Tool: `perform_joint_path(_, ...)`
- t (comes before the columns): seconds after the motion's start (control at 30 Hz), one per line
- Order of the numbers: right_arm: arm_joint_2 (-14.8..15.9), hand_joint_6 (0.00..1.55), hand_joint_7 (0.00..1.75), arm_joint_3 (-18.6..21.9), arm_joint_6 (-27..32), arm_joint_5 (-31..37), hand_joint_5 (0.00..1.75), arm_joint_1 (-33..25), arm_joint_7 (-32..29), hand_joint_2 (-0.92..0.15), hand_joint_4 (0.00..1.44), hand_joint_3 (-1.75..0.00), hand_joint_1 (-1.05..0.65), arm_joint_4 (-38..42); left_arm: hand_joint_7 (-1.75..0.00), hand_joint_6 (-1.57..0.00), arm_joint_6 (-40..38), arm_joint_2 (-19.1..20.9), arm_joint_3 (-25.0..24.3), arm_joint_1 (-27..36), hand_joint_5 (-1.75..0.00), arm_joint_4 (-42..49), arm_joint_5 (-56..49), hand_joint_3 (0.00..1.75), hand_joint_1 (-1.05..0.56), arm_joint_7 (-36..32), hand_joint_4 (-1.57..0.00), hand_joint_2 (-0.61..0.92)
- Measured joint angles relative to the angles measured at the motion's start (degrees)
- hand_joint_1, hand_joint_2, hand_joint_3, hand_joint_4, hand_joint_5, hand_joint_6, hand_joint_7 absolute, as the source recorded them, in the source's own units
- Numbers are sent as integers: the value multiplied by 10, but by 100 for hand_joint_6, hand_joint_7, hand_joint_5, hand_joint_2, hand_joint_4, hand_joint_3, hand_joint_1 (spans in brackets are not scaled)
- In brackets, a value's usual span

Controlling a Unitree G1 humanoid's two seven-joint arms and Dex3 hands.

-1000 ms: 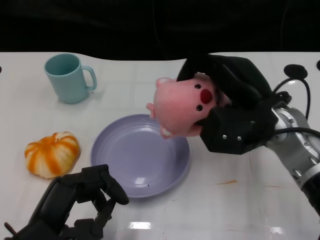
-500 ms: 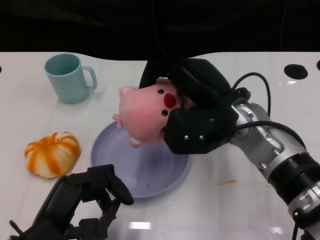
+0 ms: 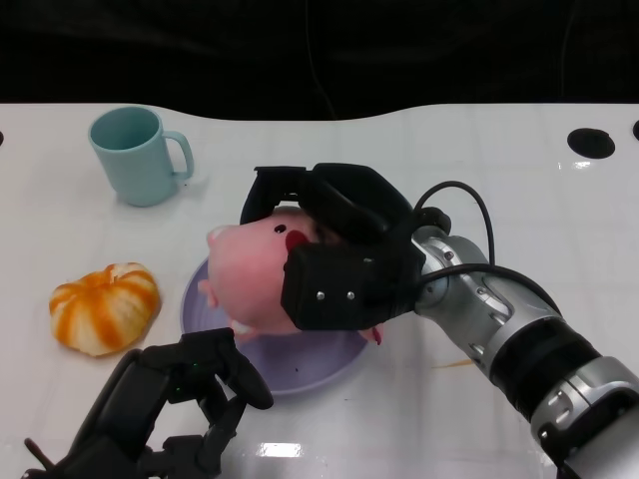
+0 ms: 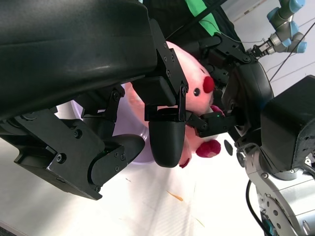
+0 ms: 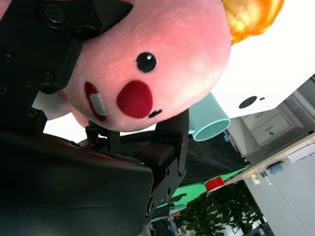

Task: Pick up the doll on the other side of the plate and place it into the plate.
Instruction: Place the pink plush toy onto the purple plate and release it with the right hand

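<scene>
Head view: our right hand (image 3: 344,264) grips pink plush doll (image 3: 250,284) over lavender plate (image 3: 310,364); we judge it light, soft, best held round body. Left hand (image 3: 165,409) near plate edge, fingers curled, empty.
Left wrist view: doll (image 4: 197,81) beyond left fingers (image 4: 165,137).
Right wrist view: fingers (image 5: 54,49) wrap doll (image 5: 157,54); mug (image 5: 209,123) behind.

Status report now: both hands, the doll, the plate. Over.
Right hand grips pink doll, over purple plate. Contact with plate: cannot tell. Left hand holds nothing, fingers curled, near plate's front rim. Nothing in the way.
</scene>
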State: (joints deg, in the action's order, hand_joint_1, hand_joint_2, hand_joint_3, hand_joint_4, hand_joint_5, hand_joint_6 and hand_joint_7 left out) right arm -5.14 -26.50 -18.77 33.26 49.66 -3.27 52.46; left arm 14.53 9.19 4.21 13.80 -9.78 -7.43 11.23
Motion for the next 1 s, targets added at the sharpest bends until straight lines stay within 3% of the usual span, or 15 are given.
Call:
perform_joint_path(0.03, 0, 61, 20, 0, 0, -3, 76, 0, 9, -82, 49, -28, -34, 0, -120, -83, 0, 0, 0, 0, -155, 0, -1, 113, -3, 0, -78, 50)
perform_joint_path(0.1, 1, 43, 4, -6, 0, -3, 50, 0, 23, -90, 28, -17, -50, 0, -119, -83, 0, 0, 0, 0, -154, 0, -2, 114, -3, 0, -78, 49)
perform_joint_path(0.2, 3, 19, 1, -17, 0, 4, 37, 1, 42, -92, 4, -17, -71, 0, -119, -83, 0, -1, 0, 0, -153, 0, -1, 114, -4, 0, -78, 49)
perform_joint_path(0.23, 4, 17, 1, -19, 0, 7, 35, 1, 46, -92, 2, -17, -73, 0, -119, -83, 0, -1, 0, 0, -153, 0, -1, 114, -4, 0, -78, 49)
perform_joint_path(0.33, 10, 6, 1, -30, 0, 18, 8, 1, 49, -92, 0, -23, -88, -4, -119, -83, 0, -1, 0, 0, -152, 0, -2, 114, -4, 0, -77, 49)
perform_joint_path(0.7, 38, 6, 1, -41, 13, 36, 6, 1, 83, -92, 3, -25, -95, -77, -119, -83, 3, -1, 0, -2, -154, 3, -4, 114, -4, 0, -78, 49)
perform_joint_path(1.0, 84, 7, 2, -31, 11, 19, 10, -33, 115, -92, 5, -24, -93, -178, -119, -83, 1, -1, 0, -2, -154, 2, -3, 114, -4, 0, -78, 50)
